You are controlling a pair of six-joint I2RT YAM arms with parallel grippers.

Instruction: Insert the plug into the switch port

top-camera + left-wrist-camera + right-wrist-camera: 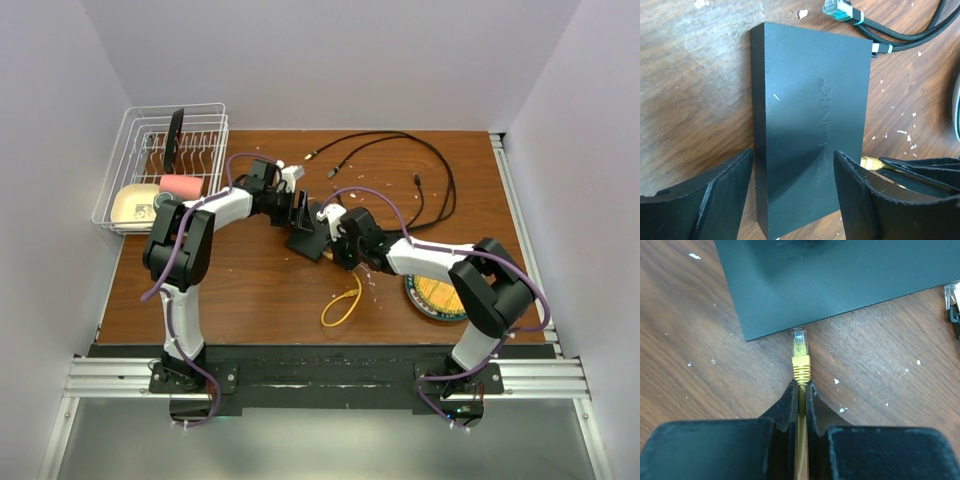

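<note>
The switch [810, 115] lies flat on the wooden surface [700, 365] with the left pincer [794, 155] spread over one end, while the right pincer [800, 386], pressed together on the yellow cable [342, 305] just behind the plug [799, 341], holds the plug tip at the switch's long edge.

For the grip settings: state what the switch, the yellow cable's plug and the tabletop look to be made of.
The switch: likely moulded plastic, matte black, with a moulded-in logo and a dull sheen. The plug: clear hard plastic, see-through at the tip; its boot looks like ribbed yellow rubbery plastic. The tabletop: wood or wood-look laminate, brown grain, scuffed; which one cannot be told.
</note>
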